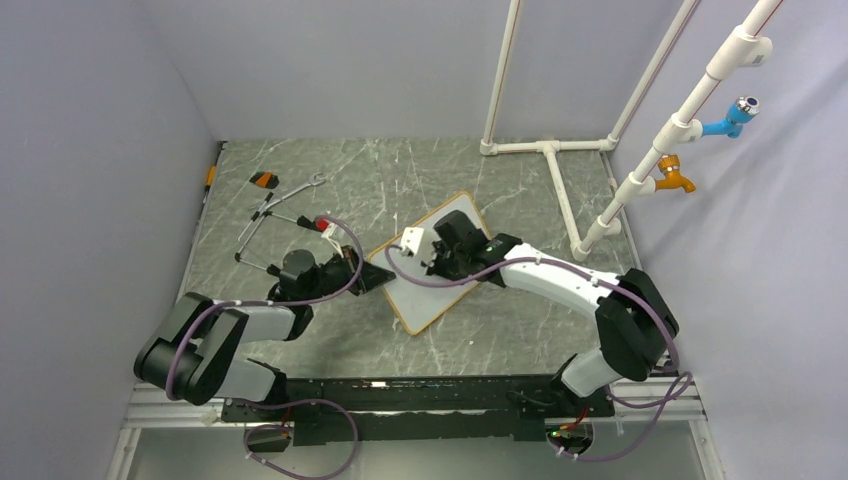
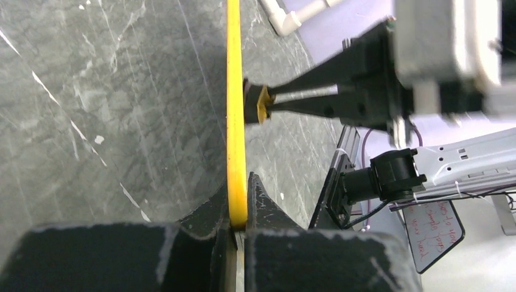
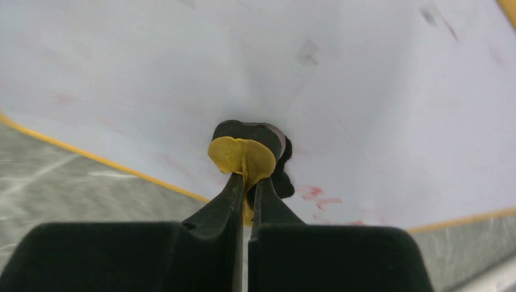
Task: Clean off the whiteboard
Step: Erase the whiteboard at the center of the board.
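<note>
right wrist: right jaws pinch the eraser (image 3: 243,157) onto the whiteboard (image 3: 365,91); left jaws clamp its frame (image 2: 235,121). hard strokes could pull the board loose, missing red marks (image 3: 313,193).

Tally: one whiteboard (image 1: 425,297); one yellow-and-black eraser (image 3: 241,156); two robot arms, the left arm (image 1: 250,325) and the right arm (image 1: 555,278); two taps on the white piping (image 1: 560,190), one blue tap (image 1: 735,116) and one orange tap (image 1: 675,177); one small orange-and-black item (image 1: 264,180) on the tabletop (image 1: 400,180).

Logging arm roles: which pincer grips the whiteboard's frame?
The left pincer, shut on the whiteboard's yellow edge; the right pincer instead holds a small yellow-black eraser against the white surface.
</note>
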You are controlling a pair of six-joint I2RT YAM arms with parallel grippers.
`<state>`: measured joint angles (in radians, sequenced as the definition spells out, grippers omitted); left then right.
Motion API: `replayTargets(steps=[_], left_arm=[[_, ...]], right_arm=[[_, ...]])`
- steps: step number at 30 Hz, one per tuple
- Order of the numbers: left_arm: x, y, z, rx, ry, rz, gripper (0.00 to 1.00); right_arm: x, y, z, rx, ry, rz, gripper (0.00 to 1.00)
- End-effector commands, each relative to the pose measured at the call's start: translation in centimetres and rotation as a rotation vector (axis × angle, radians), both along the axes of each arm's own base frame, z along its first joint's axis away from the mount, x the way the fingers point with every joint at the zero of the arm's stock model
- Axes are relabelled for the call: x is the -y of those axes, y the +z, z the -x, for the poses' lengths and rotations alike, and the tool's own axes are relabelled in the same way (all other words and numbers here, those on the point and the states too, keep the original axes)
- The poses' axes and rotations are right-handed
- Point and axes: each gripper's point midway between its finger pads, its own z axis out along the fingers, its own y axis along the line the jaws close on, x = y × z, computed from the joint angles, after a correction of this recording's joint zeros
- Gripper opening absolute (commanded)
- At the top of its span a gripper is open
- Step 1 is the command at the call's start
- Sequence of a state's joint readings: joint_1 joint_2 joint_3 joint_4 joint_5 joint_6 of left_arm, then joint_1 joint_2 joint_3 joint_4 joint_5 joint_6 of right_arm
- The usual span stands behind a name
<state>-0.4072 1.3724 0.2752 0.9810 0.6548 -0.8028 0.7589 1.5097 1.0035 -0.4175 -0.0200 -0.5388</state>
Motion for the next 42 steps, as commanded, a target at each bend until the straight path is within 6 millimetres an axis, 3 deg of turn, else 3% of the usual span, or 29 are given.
replayTargets(steps=[1,4,7,9,12,17,22,24,26,29,33,35,38,42], left_arm=[[1.2,2.8,3.1,0.074,-0.147,0.107,0.0],[1.1,2.8,3.4,0.067,-0.14,0.119,0.0],[1.1,2.8,3.5,0.062,-0.141,0.121,0.0],[1.0,2.8,3.6,0.062,-0.137,0.12,0.0],[1.0,2.8,3.5,0.053,-0.13,0.121,0.0],[0.8,3.6,3.0,0.046,-0.089,0.131,0.0],[0.3,3.6,3.0,0.059,-0.055,0.112,0.0],[0.2,3.4,3.1,0.061,-0.054,0.107,0.0],[0.2,3.5,3.2,0.065,-0.058,0.11,0.0],[0.4,3.6,3.3,0.068,-0.074,0.113,0.0],[0.5,3.4,3.5,0.064,-0.085,0.123,0.0],[0.5,3.4,3.4,0.062,-0.085,0.128,0.0],[0.6,3.4,3.4,0.058,-0.087,0.136,0.0],[0.6,3.2,3.1,0.054,-0.081,0.129,0.0]], right_arm=[[-5.7,2.5,2.7,-0.014,0.173,-0.144,0.0],[-4.4,3.0,-0.6,0.071,0.02,-0.132,0.0],[0.1,3.6,-5.2,0.158,-0.206,-0.112,0.0],[1.9,3.8,-6.3,0.168,-0.266,-0.12,0.0],[1.8,3.0,-4.5,0.103,-0.188,-0.12,0.0],[-1.1,1.0,1.8,-0.084,0.144,-0.098,0.0],[-1.3,-1.1,8.3,-0.24,0.433,-0.009,0.0],[-0.8,-1.8,7.4,-0.225,0.371,0.023,0.0],[0.0,-1.8,4.5,-0.172,0.227,0.032,0.0],[1.2,-0.8,-0.5,-0.033,-0.011,0.008,0.0],[3.3,0.7,-3.8,0.098,-0.183,-0.005,0.0],[4.0,0.9,-4.2,0.115,-0.209,-0.01,0.0],[4.1,0.0,-3.3,0.069,-0.159,0.005,0.0],[3.0,-2.4,1.4,-0.121,0.064,0.031,0.0]])
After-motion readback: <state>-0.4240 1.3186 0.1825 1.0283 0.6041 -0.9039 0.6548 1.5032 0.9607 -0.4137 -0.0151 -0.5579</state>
